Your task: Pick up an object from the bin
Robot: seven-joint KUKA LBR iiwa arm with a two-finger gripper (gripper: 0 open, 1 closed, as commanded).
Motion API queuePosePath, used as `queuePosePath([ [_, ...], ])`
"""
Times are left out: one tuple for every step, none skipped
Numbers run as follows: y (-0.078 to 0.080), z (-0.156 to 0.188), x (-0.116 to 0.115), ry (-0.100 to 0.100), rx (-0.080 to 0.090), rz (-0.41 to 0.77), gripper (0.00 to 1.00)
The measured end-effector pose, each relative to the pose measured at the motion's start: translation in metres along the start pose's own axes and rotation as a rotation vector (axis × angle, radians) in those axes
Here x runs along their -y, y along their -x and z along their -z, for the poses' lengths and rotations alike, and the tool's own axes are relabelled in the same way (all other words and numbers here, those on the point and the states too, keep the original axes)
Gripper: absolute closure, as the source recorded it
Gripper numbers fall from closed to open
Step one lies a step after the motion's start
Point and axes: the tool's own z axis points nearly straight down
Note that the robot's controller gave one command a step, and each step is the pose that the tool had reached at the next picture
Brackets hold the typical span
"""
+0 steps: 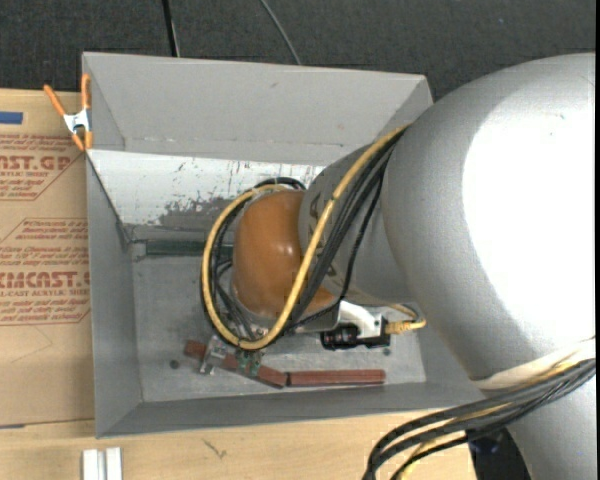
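Note:
My gripper [220, 356] is low over the bin floor near the front wall, left of the middle, mostly hidden under the arm's orange cover and cables. A short reddish-brown piece [194, 349] lies just to its left. A second reddish-brown piece [268, 373] lies at its right side, angled toward the front. A long reddish-brown bar [336, 376] lies flat along the front wall, further right. Whether the gripper touches any of them I cannot tell.
The arm comes in from the right and covers the bin's right half. A tiny dark speck [174, 364] sits on the floor to the left of the pieces. The floor on the left and the sloped back wall show bare metal.

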Motion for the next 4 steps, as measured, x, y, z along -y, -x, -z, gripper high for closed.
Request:
queuePosePath([
  [0.0,0.0,0.0,0.0,0.0,0.0,1.0],
  [-0.001,0.003,0.0,-0.002,-0.002,0.0,1.0],
  [-0.001,0.011,0.001,-0.005,-0.003,0.0,1.0],
  [-0.002,0.026,0.002,-0.008,-0.007,0.0,1.0],
])
